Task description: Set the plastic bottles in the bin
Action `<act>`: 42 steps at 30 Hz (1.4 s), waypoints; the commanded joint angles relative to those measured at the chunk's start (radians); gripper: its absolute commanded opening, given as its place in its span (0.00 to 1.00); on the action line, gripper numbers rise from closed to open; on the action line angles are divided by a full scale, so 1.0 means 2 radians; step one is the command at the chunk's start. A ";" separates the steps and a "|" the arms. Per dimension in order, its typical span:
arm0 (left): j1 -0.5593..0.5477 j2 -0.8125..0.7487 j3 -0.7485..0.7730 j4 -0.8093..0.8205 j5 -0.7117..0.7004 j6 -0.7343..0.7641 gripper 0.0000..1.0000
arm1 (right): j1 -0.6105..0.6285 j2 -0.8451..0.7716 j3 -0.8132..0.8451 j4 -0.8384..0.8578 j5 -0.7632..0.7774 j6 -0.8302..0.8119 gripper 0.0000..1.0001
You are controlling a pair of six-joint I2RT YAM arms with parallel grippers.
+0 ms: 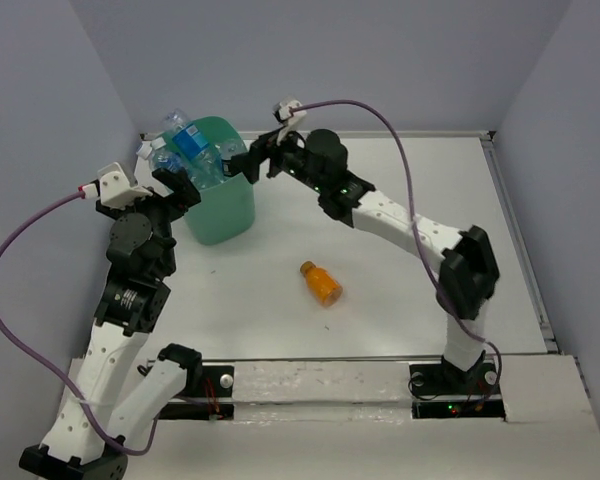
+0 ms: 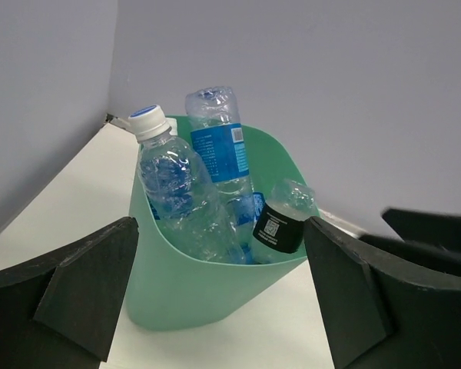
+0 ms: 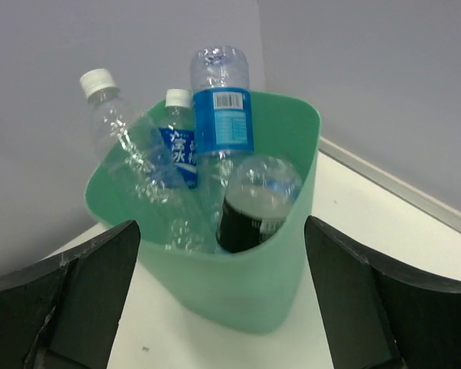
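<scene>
The mint-green bin (image 1: 218, 205) stands at the back left of the table, also in the left wrist view (image 2: 192, 288) and right wrist view (image 3: 246, 284). Several clear bottles with blue labels (image 1: 185, 140) (image 2: 219, 142) (image 3: 223, 123) stick out of it, with a black-labelled one (image 2: 280, 227) (image 3: 250, 215) among them. An orange bottle (image 1: 321, 283) lies on the table in front of the bin. My left gripper (image 1: 177, 188) is open and empty at the bin's left side. My right gripper (image 1: 252, 160) is open and empty at the bin's right rim.
Grey walls close the table at the back and left, close behind the bin. A raised edge (image 1: 515, 230) runs along the table's right side. The right arm's forearm (image 1: 400, 220) spans the table to the right of the orange bottle.
</scene>
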 commanded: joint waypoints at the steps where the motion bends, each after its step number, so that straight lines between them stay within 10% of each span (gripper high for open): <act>1: 0.002 -0.009 -0.004 0.033 0.023 -0.006 0.99 | 0.004 -0.134 -0.181 -0.018 0.057 0.002 0.93; 12: 0.002 -0.031 -0.010 0.041 0.070 -0.013 0.99 | 0.004 -0.198 -0.329 -0.304 0.096 0.048 0.99; 28: 0.002 -0.052 -0.012 0.043 0.081 -0.013 0.99 | 0.009 -0.144 -0.320 -0.397 0.001 0.060 0.95; 35: 0.002 -0.059 -0.011 0.043 0.086 -0.014 0.99 | 0.014 -0.133 -0.291 -0.374 0.021 0.072 0.48; 42: 0.001 -0.071 -0.017 0.043 0.083 -0.013 0.99 | 0.014 -0.138 -0.233 -0.377 0.007 0.059 0.32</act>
